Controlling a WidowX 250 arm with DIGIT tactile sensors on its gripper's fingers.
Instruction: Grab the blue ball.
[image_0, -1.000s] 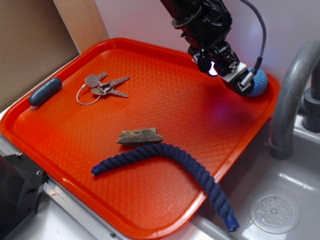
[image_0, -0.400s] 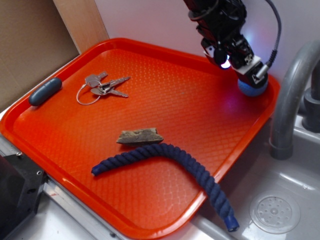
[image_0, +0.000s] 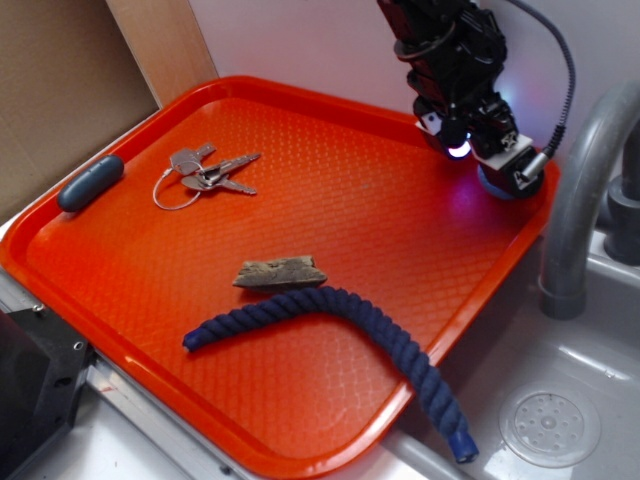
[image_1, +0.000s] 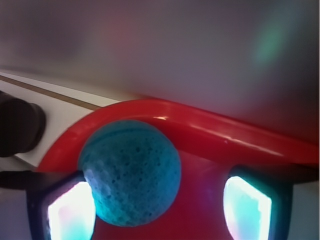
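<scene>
I see my gripper (image_0: 500, 165) spread wide at the tray's (image_0: 330, 200) far right corner, straddling the ball (image_1: 130, 172); in the wrist view the ball sits against the left finger (image_1: 62, 210) with a clear gap to the right one, and nothing is clamped. The ball rests on the tray just inside the curved rim; being round, it has no long axis or heading.
</scene>
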